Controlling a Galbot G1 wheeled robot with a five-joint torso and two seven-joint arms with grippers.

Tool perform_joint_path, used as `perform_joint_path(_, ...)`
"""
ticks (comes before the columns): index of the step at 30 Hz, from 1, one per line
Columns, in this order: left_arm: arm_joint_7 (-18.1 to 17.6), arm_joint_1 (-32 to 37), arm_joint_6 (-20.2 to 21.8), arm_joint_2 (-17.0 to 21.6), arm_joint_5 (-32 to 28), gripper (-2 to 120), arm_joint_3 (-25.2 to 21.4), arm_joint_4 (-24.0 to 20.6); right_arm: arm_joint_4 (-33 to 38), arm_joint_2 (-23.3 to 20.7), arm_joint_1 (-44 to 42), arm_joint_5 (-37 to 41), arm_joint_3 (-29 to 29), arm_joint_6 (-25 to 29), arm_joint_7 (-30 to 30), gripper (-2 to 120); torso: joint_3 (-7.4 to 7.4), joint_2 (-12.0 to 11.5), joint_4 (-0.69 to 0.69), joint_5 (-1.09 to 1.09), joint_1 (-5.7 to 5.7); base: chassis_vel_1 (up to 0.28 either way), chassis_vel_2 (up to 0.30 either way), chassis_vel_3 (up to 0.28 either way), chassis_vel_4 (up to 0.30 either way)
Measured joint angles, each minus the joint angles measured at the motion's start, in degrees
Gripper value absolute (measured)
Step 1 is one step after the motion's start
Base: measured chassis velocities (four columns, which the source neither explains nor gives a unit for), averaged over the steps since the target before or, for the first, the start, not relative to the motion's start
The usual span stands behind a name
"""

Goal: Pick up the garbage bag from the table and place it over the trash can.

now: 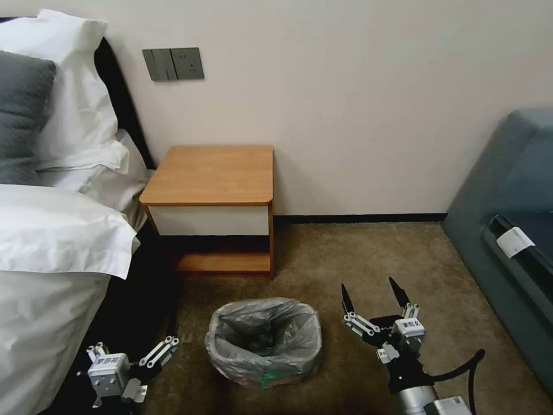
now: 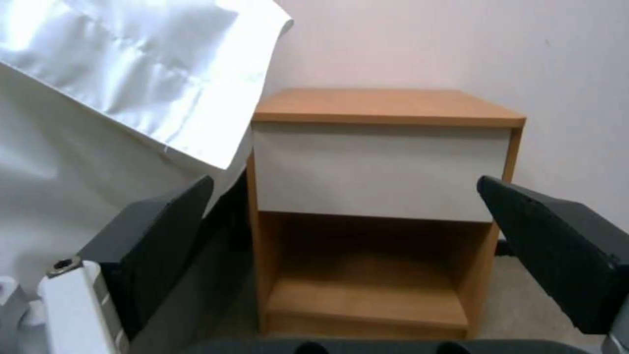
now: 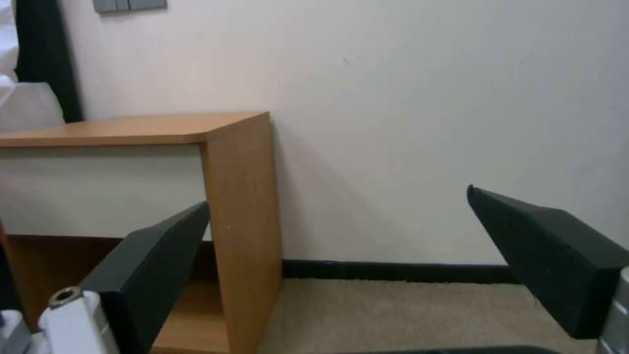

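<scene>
Bag lines the bin on the carpet, before the desk. Left hand and right hand flank it, fingers apart, holding nothing.

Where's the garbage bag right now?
In the head view, the garbage bag lines the trash can on the carpet in front of the table, between the left gripper and right gripper.
</scene>
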Motion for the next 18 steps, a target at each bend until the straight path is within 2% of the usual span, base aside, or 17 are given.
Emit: perform_joint_path(18, -0.1, -0.3, 0.5, 0.0, 0.1, 100, 0.0, 0.0, 0.0, 0.0, 0.1, -0.2, -0.1, -0.1, 0.1, 100, 0.0, 0.0, 0.0, 0.0, 0.0, 0.0, 0.0, 0.0, 0.0)
